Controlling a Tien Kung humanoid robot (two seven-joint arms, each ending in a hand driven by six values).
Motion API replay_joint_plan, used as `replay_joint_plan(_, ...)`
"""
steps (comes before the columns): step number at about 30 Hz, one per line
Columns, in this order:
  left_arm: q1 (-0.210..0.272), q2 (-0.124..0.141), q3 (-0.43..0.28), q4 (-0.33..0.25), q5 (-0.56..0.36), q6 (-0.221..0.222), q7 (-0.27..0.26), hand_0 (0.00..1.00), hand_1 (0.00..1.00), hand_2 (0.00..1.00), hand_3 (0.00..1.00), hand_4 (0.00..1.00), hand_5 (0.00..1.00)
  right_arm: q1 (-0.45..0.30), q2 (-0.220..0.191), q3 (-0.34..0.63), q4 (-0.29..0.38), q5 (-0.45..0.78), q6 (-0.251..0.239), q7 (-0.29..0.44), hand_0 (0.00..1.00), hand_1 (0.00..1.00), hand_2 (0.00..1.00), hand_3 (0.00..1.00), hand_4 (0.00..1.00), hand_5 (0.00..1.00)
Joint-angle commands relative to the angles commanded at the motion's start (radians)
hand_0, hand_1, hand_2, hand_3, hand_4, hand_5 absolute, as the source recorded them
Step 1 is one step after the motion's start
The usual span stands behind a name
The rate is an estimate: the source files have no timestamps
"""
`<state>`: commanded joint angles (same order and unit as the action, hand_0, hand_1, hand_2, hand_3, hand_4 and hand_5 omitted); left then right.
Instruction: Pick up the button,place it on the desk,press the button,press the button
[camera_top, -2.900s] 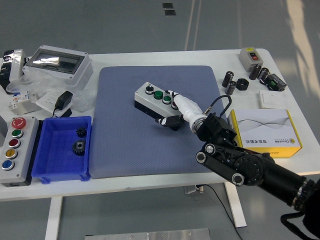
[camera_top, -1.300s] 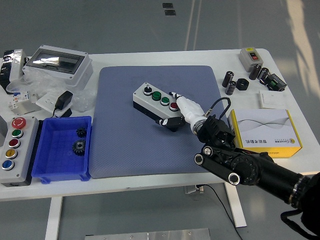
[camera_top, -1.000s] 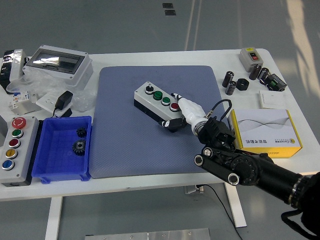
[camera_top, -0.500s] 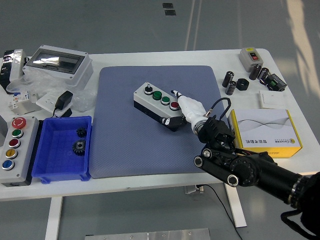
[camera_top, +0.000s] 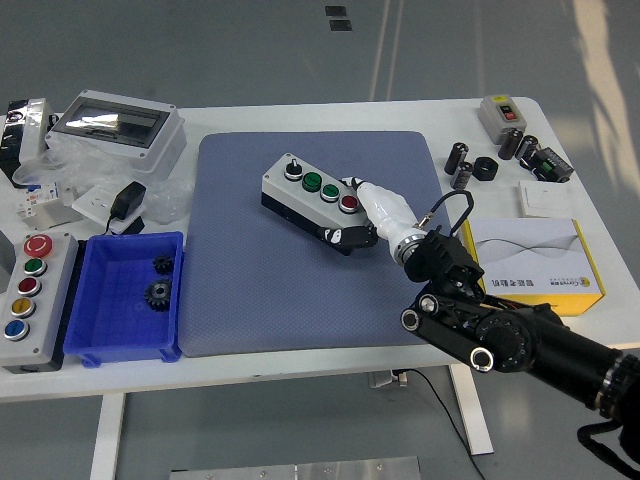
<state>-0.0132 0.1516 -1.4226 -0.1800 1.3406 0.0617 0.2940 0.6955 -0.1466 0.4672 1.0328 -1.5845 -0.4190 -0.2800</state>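
The button box (camera_top: 303, 189) is grey with a black base and carries a black knob, two green buttons and a red button. It is over the blue mat (camera_top: 260, 290), near the middle, with its right end raised and tilted. My right hand (camera_top: 352, 212), white-fingered, is shut on the box's right end, with fingers on top by the red button and the thumb against the near long side. My left arm is out of view.
A blue bin (camera_top: 100, 340) with gears and a larger five-button box (camera_top: 28, 300) stand at the front left. A grey enclosure (camera_top: 115, 125) is at the back left. A yellow-white carton (camera_top: 530, 262), black cylinders (camera_top: 460, 160) and a small switch box (camera_top: 500, 112) are on the right.
My right hand has closed on the box's right end and moved it up and to the left; the box now sits tilted with its black side still showing.
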Motion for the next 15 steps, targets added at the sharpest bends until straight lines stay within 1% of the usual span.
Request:
replay_joint_plan(2,0.0,0.0,0.001,0.0,-0.001,0.0,-0.001,0.626,0.508,0.531,0.592,0.597,0.22,-0.004,-0.015,0.004,0.016,0.008,-0.004,0.026,0.091,0.291,0.348,0.319,0.037,0.002)
replay_joint_plan(4,0.0,-0.001,0.002,0.0,-0.002,0.0,-0.003,0.626,0.509,0.531,0.593,0.601,0.224,-0.009,-0.04,0.009,0.044,0.018,-0.002,0.061,0.095,0.299,0.347,0.306,0.038,0.002)
replay_joint_plan(6,-0.001,-0.002,0.004,0.0,-0.003,-0.001,-0.005,0.626,0.509,0.531,0.593,0.601,0.224,-0.015,-0.08,0.015,0.085,0.021,0.022,0.11,0.095,0.299,0.347,0.306,0.038,0.002)
replay_joint_plan(9,0.0,-0.003,0.005,0.0,-0.004,-0.001,-0.008,0.626,0.509,0.531,0.593,0.601,0.224,-0.018,-0.146,0.009,0.153,0.016,0.081,0.184,0.095,0.299,0.347,0.306,0.038,0.002)
replay_joint_plan(12,0.003,-0.003,0.003,0.0,-0.001,0.0,-0.007,0.626,0.51,0.531,0.593,0.606,0.23,-0.009,-0.219,-0.029,0.227,-0.03,0.139,0.252,0.094,0.292,0.345,0.295,0.041,0.002)
replay_joint_plan(15,0.002,-0.003,0.0,0.0,0.004,0.0,-0.006,0.626,0.51,0.531,0.593,0.606,0.23,0.001,-0.277,-0.077,0.287,-0.095,0.161,0.27,0.094,0.292,0.345,0.295,0.041,0.002)
